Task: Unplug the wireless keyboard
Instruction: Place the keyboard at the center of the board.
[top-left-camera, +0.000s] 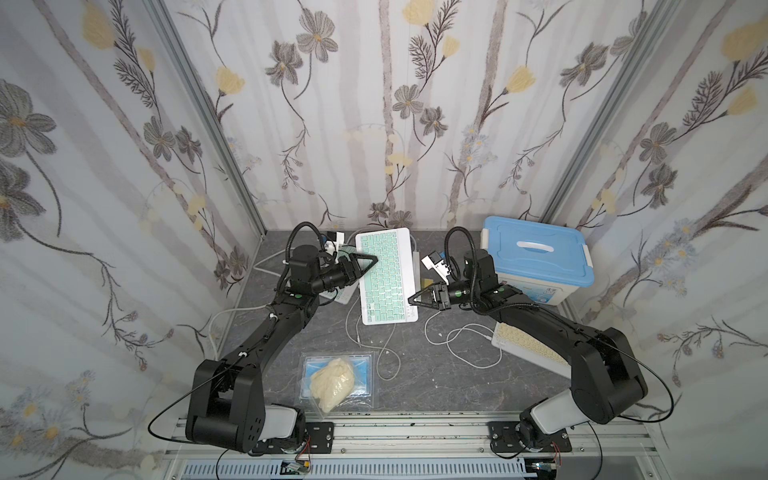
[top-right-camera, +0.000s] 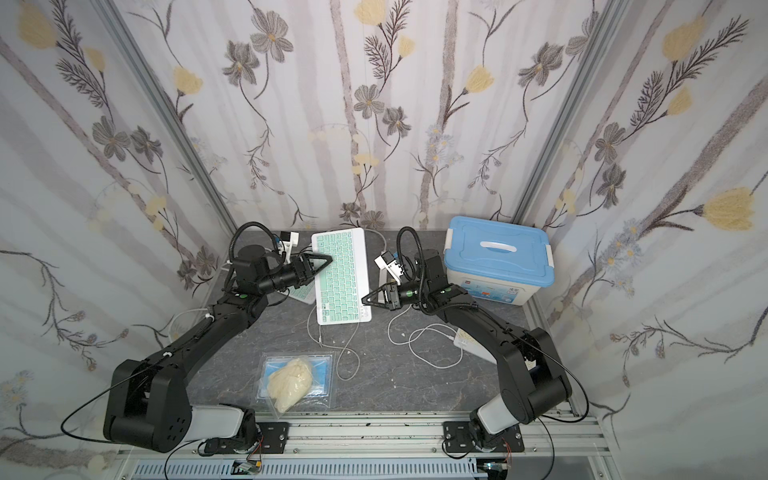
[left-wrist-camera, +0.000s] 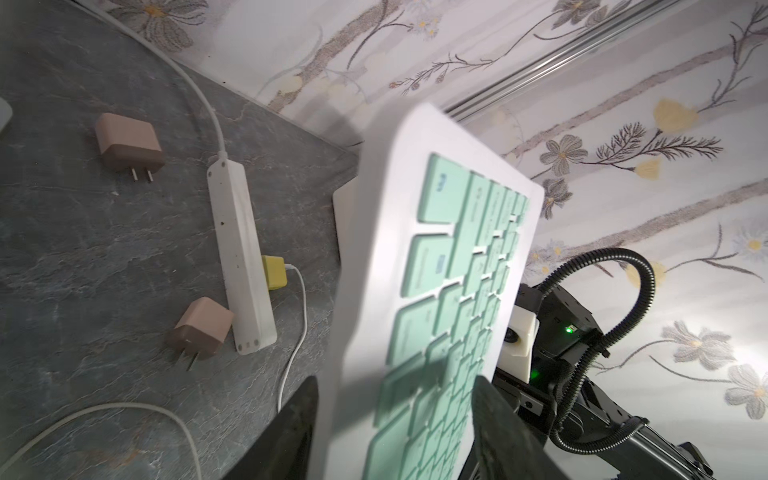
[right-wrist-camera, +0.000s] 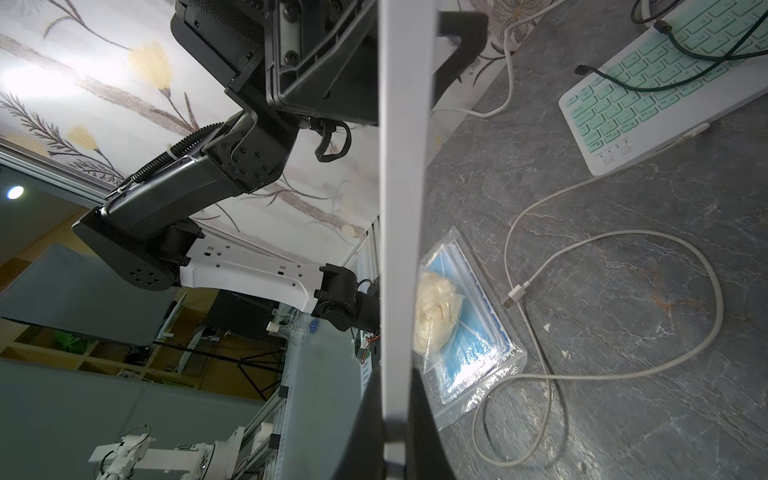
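right gripper (top-left-camera: 412, 299) clamps keyboard (top-left-camera: 386, 278) at 5 o'clock corner | left gripper (top-left-camera: 372, 259) straddles 11 o'clock corner, grip unclear | risk: thin-edge pinch slips, keyboard drops

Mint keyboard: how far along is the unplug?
Done: right gripper shut on an edge of the mint keyboard. In hand: left gripper straddles the opposite edge, grip unclear. Remaining: the unplugging; whether the white cable nearby is plugged into it is hidden.
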